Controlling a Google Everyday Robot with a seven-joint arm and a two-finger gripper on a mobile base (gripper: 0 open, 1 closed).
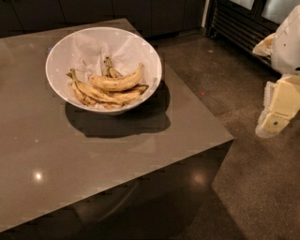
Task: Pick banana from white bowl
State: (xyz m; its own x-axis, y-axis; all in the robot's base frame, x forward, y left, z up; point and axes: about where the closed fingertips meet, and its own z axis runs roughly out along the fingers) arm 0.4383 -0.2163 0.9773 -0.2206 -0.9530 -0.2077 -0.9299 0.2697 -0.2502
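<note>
A wide brown table fills the left, with dark cabinets behind it. The white bowl sits on the table's far part, lined with crumpled paper. The arm is cut off by the right edge. Its cream hand hangs over the floor, well apart from the table; open or closed, I cannot tell. In the bowl, the banana lies atop thinner, browner bananas.
</note>
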